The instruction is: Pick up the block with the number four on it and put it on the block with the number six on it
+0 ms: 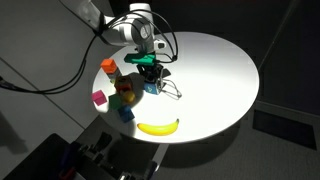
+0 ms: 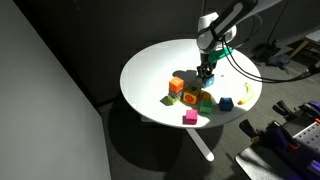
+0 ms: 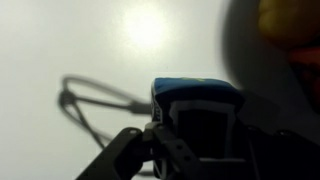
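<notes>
My gripper hangs over the round white table, just right of the cluster of toy blocks. In the wrist view it is closing on the block with the number four, a blue cube with a white-edged dark face. The cube fills the lower middle of that view and casts a shadow on the tabletop. The gripper also shows in an exterior view. The block with the number six, reddish-orange with a greenish face, sits in the cluster to the gripper's left. No digits are readable.
A banana lies near the table's front edge. A pink block, a pale yellow block and a plain blue block stand around the cluster. A thin wire loop lies beside the gripper. An orange blur shows at the wrist view's corner.
</notes>
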Available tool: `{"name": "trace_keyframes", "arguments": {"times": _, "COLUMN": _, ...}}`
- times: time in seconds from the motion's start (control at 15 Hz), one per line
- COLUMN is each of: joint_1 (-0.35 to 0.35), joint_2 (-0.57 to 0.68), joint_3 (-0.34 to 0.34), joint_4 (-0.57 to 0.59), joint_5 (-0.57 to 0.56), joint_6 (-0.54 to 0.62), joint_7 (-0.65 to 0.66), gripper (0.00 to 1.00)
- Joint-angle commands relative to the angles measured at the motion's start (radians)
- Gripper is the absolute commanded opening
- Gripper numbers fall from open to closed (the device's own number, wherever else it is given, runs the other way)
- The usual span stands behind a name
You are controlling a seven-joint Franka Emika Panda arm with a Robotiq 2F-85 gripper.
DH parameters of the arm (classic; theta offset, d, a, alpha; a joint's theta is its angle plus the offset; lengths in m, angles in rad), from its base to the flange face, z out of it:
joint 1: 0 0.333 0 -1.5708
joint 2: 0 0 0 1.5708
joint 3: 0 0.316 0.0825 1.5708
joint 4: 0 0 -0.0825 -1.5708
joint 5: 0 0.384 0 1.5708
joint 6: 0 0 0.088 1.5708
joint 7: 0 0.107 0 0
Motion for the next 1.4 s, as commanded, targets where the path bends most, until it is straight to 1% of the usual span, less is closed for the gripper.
{"name": "trace_keyframes", "arguments": {"times": 0.0, "joint_1": 0.008, "joint_2": -0.023, "joint_3": 0.003, "joint_4": 0.019, "joint_5": -0.030, "joint_6": -0.054, "joint_7": 0.002, "gripper": 0.24}}
{"name": "trace_keyframes", "arguments": {"times": 0.07, "joint_1": 0.011, "joint_2": -0.031, "joint_3": 0.003, "joint_4": 0.017, "joint_5": -0.034, "joint_6": -0.060, "joint_7": 0.001, "gripper": 0.17}}
{"name": "trace_keyframes", "arguments": {"times": 0.13, "joint_1": 0.015, "joint_2": -0.044, "joint_3": 0.003, "joint_4": 0.013, "joint_5": -0.040, "joint_6": -0.066, "joint_7": 0.001, "gripper": 0.12}}
{"name": "trace_keyframes", "arguments": {"times": 0.33, "joint_1": 0.022, "joint_2": -0.079, "joint_3": 0.007, "joint_4": 0.006, "joint_5": -0.053, "joint_6": -0.089, "joint_7": -0.008, "gripper": 0.07}}
{"name": "trace_keyframes", "arguments": {"times": 0.47, "joint_1": 0.026, "joint_2": -0.106, "joint_3": 0.013, "joint_4": -0.001, "joint_5": -0.065, "joint_6": -0.101, "joint_7": -0.018, "gripper": 0.09}}
{"name": "trace_keyframes", "arguments": {"times": 0.6, "joint_1": 0.030, "joint_2": -0.128, "joint_3": 0.021, "joint_4": -0.005, "joint_5": -0.079, "joint_6": -0.116, "joint_7": -0.031, "gripper": 0.06}}
{"name": "trace_keyframes", "arguments": {"times": 0.67, "joint_1": 0.029, "joint_2": -0.136, "joint_3": 0.027, "joint_4": -0.005, "joint_5": -0.083, "joint_6": -0.123, "joint_7": -0.042, "gripper": 0.08}}
{"name": "trace_keyframes", "arguments": {"times": 0.93, "joint_1": 0.029, "joint_2": -0.164, "joint_3": 0.054, "joint_4": -0.015, "joint_5": -0.101, "joint_6": -0.144, "joint_7": -0.105, "gripper": 0.08}}
{"name": "trace_keyframes", "arguments": {"times": 1.33, "joint_1": 0.029, "joint_2": -0.205, "joint_3": 0.085, "joint_4": -0.049, "joint_5": -0.122, "joint_6": -0.142, "joint_7": -0.190, "gripper": 0.08}}
